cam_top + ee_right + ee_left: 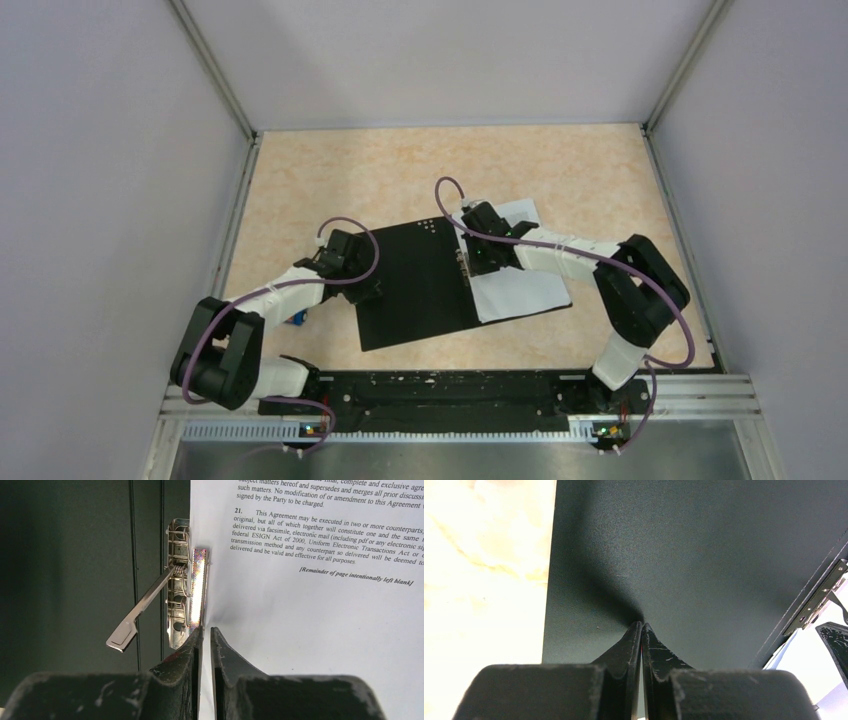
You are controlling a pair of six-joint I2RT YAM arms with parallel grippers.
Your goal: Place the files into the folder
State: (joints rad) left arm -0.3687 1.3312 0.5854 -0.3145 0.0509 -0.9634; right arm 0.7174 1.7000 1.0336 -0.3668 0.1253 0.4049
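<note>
Your left gripper (345, 262) is shut, its fingertips (642, 626) meeting with no gap and pressed on the black inside of the folder (415, 285), near that flap's outer left edge; your right gripper (480, 245) is nearly shut too, only a thin slit between its fingers (196, 642), tips down at the sheet's edge just beside the metal clip (182, 580); you cannot tell from these views whether it actually nips the paper; the folder lies open and flat in the middle of the table (330, 170), its spread running left to right with the right end swung slightly away from you, and its spine running near to far, leaning a little left at the far end; the files (520, 290) lie on the right flap, left edge against the clip; the top view alone shows the whole layout and a small blue block (297, 319) beside the left arm; the right wrist view alone shows the clip's lever (140, 612) raised and printed lines reading upright, with the blank lower part of the page nearest the fingers; the left wrist view shows the clip from the other side and a corner of white paper (809, 665) beyond it.
</note>
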